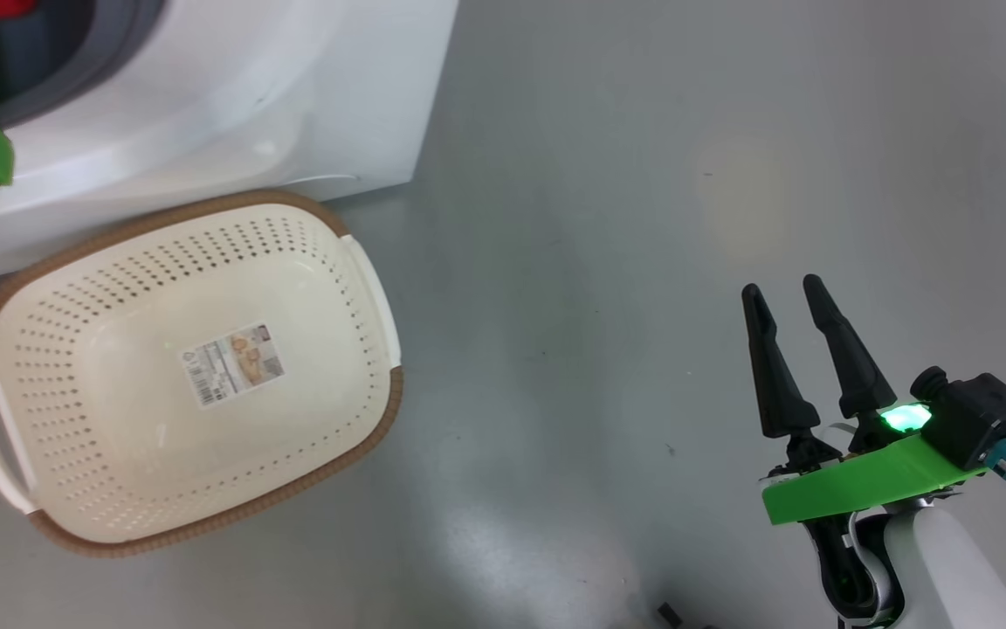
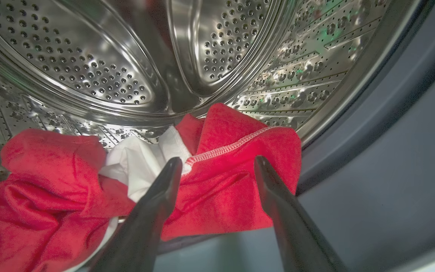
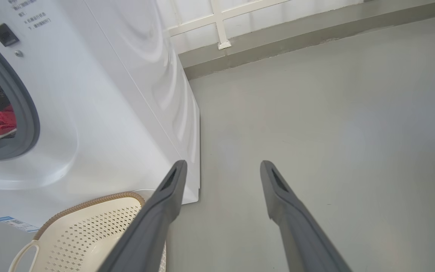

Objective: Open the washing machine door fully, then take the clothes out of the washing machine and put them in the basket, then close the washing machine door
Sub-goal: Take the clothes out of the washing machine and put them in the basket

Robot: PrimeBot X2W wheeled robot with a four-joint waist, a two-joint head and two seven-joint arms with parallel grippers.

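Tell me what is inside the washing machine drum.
Red clothes with a white part lie bunched at the steel drum's low front edge, the open left tool pointing at them. Whatever lies beneath the heap is covered, so more garments there cannot be ruled out.

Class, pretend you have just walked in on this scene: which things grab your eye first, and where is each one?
The bright red clothes stand out most, heaped low at the front of the shiny steel drum, with the open left gripper pointing at them. Next comes the empty cream basket, sitting on the grey floor just in front of the white washing machine.
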